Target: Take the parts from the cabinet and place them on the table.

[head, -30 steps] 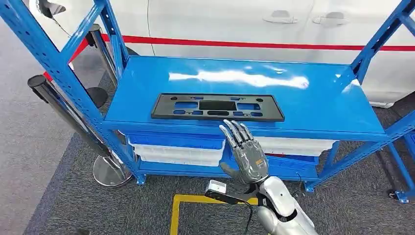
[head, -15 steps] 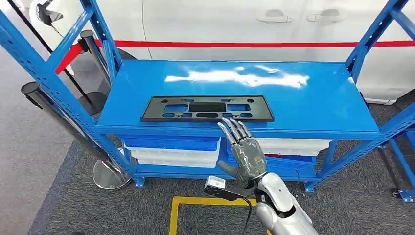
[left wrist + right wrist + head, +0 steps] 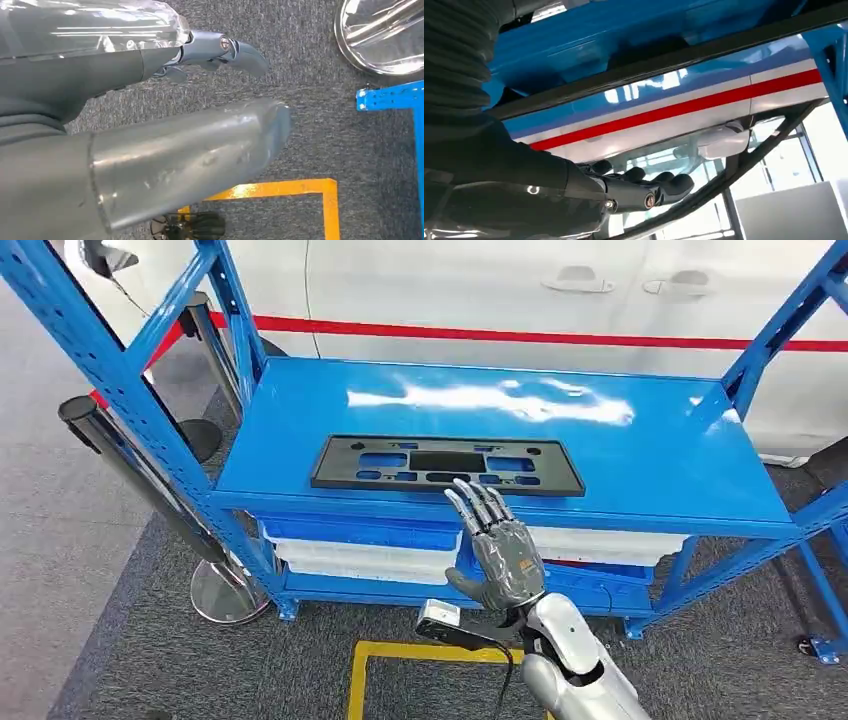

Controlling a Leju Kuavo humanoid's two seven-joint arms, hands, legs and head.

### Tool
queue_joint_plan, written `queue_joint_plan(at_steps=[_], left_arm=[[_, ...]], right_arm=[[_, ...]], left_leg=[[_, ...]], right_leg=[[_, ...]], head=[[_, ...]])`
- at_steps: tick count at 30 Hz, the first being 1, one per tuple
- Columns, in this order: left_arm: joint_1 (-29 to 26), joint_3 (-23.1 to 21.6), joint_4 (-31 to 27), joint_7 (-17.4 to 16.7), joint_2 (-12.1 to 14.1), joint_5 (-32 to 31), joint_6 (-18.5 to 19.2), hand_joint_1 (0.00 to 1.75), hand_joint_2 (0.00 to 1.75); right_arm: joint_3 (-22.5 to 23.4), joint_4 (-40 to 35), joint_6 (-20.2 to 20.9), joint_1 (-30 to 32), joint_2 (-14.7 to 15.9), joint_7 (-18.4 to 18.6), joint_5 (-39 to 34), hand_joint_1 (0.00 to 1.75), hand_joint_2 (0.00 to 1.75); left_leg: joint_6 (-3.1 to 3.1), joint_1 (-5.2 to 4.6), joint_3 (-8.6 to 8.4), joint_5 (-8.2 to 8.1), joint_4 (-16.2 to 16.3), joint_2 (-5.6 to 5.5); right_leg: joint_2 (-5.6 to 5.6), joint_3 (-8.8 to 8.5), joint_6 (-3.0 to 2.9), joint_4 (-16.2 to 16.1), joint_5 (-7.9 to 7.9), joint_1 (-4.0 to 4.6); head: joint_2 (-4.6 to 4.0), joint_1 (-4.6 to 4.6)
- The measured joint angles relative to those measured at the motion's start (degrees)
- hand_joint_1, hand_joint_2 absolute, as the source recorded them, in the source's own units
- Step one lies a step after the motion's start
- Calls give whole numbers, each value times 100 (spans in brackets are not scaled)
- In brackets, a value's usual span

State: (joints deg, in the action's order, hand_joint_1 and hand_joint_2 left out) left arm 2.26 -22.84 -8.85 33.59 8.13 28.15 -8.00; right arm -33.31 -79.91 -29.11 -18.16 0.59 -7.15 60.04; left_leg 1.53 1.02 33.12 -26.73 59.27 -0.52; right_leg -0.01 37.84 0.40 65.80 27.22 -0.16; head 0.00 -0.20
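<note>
While the black part (image 3: 446,465) lies flat near the front edge of the blue shelf (image 3: 640,455), the right hand (image 3: 497,549) hovers before it, fingers extended, slightly apart, holding nothing. Slide them under the near edge (a judgement). At the left wrist, the left hand (image 3: 150,135) hangs over grey carpet, fingers loosely spread.

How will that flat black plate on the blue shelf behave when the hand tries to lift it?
The black plate lies flat on the glossy blue shelf, so it will probably slide before it lifts. It looks thin with many cutouts: likely light, perhaps slightly flexible along its length. The right hand, fingers apart at the shelf's front edge, would likely need an overhanging edge.
</note>
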Motion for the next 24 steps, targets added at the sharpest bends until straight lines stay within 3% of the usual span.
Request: queue_joint_plan(at_steps=[1,2,5,7,8,10,11,12,13,14,16,18,21,23,24], left_arm=[[1,-2,0,5,-11,0,0,0,0],[1,-4,0,7,-44,0,0,0,0],[0,-9,2,13,-68,0,-4,0,0],[4,-13,4,15,-79,0,-22,0,0],[-1,-13,11,20,-79,0,-26,0,0],[6,-13,20,20,-79,2,-39,0,0],[-2,-15,28,20,-81,0,-39,0,0],[-24,-17,37,20,-85,2,-37,0,0],[-28,-20,42,20,-87,2,-37,0,0],[-32,-24,55,18,-85,2,-37,0,0],[-27,-30,70,20,-81,4,-37,0,0],[-7,-57,92,15,-83,11,-35,0,0],[-7,-109,98,-6,-90,22,-35,0,0],[4,-153,98,-28,-94,46,-35,0,0],[13,-157,98,-41,-92,57,-35,0,0]], right_arm=[[0,-22,5,0,0,2,2,0,175],[-2,-37,4,-6,0,6,7,0,175],[-2,-70,9,25,7,35,31,0,175],[-2,-107,9,49,2,42,46,0,175],[-2,-121,9,51,2,44,59,0,175],[-2,-118,15,82,2,50,77,0,175],[-2,-118,18,109,4,52,79,0,175],[-2,-116,22,138,4,55,81,0,175],[-2,-116,24,161,4,57,87,0,175],[-2,-116,26,174,4,61,88,0,175],[-2,-116,29,176,2,66,96,0,175],[-2,-114,61,170,4,98,123,0,175],[-7,-81,125,160,2,116,230,0,175],[-13,-46,153,137,2,155,334,0,175],[-26,-20,168,112,2,166,381,0,175]], left_leg=[[-7,-5,-22,-15,-1,-3],[-29,-17,-18,-29,0,1],[-137,-3,-26,-37,-40,5],[-192,0,-45,-96,-9,16],[-220,-9,12,-199,170,21],[-268,3,452,-618,1044,21],[-289,5,677,-756,1450,22],[-302,10,832,-758,1681,22],[-308,12,834,-617,1613,22],[-310,16,723,-376,1314,23],[-292,17,283,216,294,31],[-216,-20,158,125,10,16],[-127,-25,181,107,35,15],[-38,13,125,111,-19,19],[-1,13,120,97,-19,21]], right_leg=[[1,-227,-59,-457,-194,23],[-3,-326,-121,-628,-103,60],[7,-316,-139,-698,-106,91],[-9,-418,-173,-843,-159,6],[0,-464,-195,-873,-151,2],[-17,-505,-234,-871,-117,3],[-18,-515,-235,-868,-100,6],[-15,-526,-237,-860,-81,7],[-6,-549,-234,-856,-60,7],[1,-578,-224,-846,-31,5],[7,-648,-176,-802,54,-4],[12,-613,-113,-736,110,42],[5,-616,-71,-760,119,43],[3,-550,5,-565,266,20],[5,-357,32,-198,457,10]], head=[[0,2],[0,-2],[0,2],[0,0],[0,0],[0,-37],[-2,-26],[0,-35],[0,-37],[0,-35],[0,-41],[0,-52],[0,-33],[0,-20],[0,-2]])
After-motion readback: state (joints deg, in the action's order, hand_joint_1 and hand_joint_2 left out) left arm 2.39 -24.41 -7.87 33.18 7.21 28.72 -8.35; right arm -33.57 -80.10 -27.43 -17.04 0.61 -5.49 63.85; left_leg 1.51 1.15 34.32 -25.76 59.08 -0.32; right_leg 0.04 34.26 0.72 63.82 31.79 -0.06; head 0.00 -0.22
